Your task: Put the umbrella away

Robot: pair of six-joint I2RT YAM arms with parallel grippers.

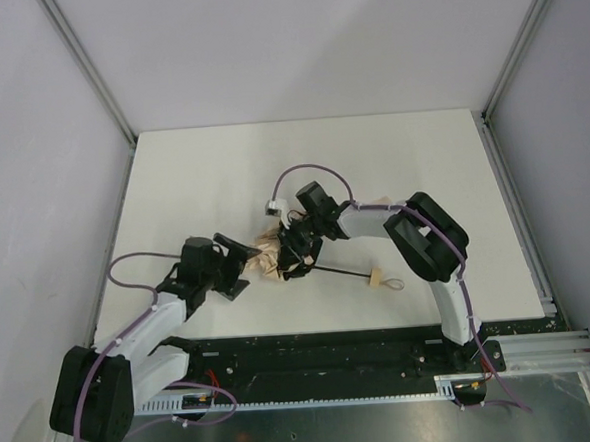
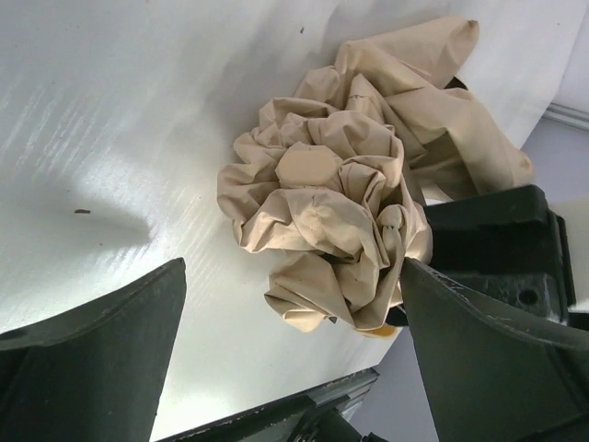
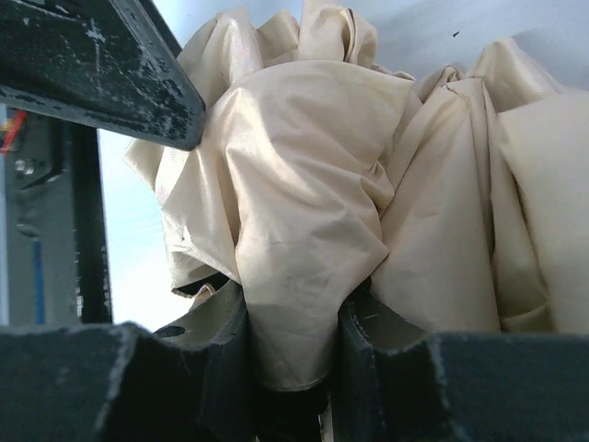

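Right gripper [image 3: 293,318] is mine, and it is clamped on a fold of the umbrella [image 3: 304,184], with the tan cloth squeezed between its two fingers [image 3: 207,322]. On my other arm the left gripper [image 2: 290,276] has its jaws wide apart. The crumpled canopy is bunched just beyond the fingertips and partly between them. In that wrist view the right-hand finger [image 2: 488,350] meets the edge of the cloth, and the other finger is well apart from it.

From above, the umbrella lies on the white table [image 1: 222,175], in the near middle, with the bundle between my two grippers. A thin black shaft [image 1: 340,272] runs right from the bundle to the small tan handle [image 1: 376,276]. The loop strap [image 1: 394,286] lies just right of the handle.
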